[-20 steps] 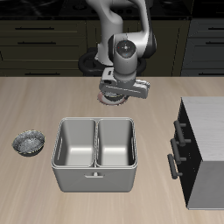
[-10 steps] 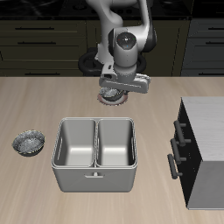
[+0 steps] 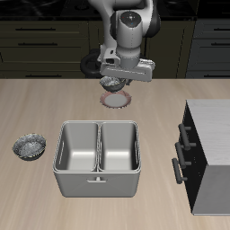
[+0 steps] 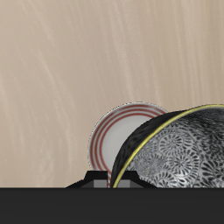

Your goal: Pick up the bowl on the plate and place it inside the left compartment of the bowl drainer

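My gripper (image 3: 117, 81) hangs above the back middle of the table, shut on the rim of the shiny silver-grey bowl (image 3: 110, 84). The bowl is lifted clear of the red-rimmed plate (image 3: 118, 98), which lies bare just below it. In the wrist view the mottled bowl (image 4: 179, 153) fills the near field and the plate (image 4: 118, 131) lies on the wood beyond it. The light grey bowl drainer (image 3: 97, 184) stands nearer the table's front edge, its left compartment (image 3: 79, 146) empty.
A second, identical bowl (image 3: 30, 145) sits on the table beside the drainer. A large dark grey cabinet (image 3: 211, 144) with black handles stands on the drainer's other side. Dark drawers line the wall behind the table.
The gripper has risen with the bowl in it, lifting the bowl off the plate, which now shows uncovered.
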Controlling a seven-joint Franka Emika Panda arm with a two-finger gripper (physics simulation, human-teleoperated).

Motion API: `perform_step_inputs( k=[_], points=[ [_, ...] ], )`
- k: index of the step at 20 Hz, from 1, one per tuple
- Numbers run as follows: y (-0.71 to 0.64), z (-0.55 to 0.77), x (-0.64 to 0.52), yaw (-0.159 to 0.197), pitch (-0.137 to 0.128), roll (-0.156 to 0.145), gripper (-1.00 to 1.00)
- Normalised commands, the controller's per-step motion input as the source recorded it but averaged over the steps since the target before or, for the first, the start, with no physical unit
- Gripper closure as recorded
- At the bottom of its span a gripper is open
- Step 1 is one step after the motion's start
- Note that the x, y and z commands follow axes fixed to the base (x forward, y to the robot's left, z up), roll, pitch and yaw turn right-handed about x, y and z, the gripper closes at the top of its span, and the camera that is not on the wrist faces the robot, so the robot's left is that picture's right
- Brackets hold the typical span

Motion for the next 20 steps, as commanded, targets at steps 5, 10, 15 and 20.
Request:
perform_step_inputs(
  k=[5,10,15,20],
  points=[
    [0.02,0.51,0.04,0.037,-0.082,0.005,1.0],
    [0.04,0.39,0.11,0.036,-0.065,0.024,1.0],
    [0.07,0.14,0.17,0.034,-0.021,0.026,1.0],
    [-0.01,0.13,0.11,0.018,-0.01,0.01,1.0]
  ],
)
